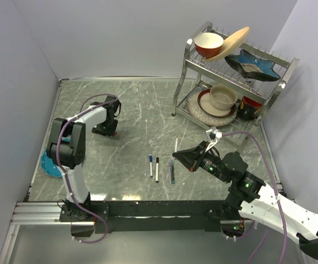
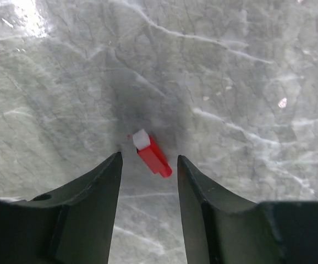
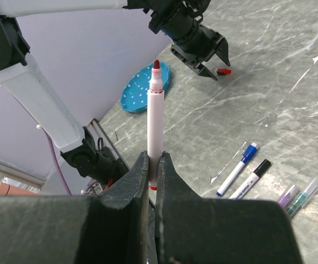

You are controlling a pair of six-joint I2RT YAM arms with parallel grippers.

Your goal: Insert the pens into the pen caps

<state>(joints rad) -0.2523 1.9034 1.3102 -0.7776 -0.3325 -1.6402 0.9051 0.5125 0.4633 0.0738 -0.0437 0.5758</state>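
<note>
Fingers of left arm (image 2: 93,198) apart, red cap (image 2: 154,158) loose between their tips, right fingers (image 3: 129,192) clamped on red-tipped white pen (image 3: 155,121)

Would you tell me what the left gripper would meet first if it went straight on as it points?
Probably the red pen cap, lying on the table just ahead of the left gripper, between its open fingers; depth is unclear.
</note>
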